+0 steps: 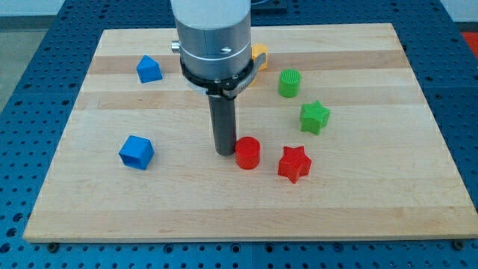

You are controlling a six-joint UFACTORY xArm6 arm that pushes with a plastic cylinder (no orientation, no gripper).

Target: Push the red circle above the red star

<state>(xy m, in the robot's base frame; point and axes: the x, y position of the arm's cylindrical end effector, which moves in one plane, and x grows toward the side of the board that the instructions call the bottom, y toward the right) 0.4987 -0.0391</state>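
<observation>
The red circle (247, 153) lies on the wooden board just left of the red star (293, 164), slightly higher in the view. My tip (224, 152) stands right at the red circle's left side, touching or almost touching it. The rod rises from there to the arm's grey body at the view's top.
A green star (314, 116) and a green circle (289, 82) lie up and right of the red blocks. A yellow block (259, 55) peeks out behind the arm. Two blue blocks lie at the left, one upper (149, 69) and one lower (136, 152). The board's edge (246, 237) runs along the bottom.
</observation>
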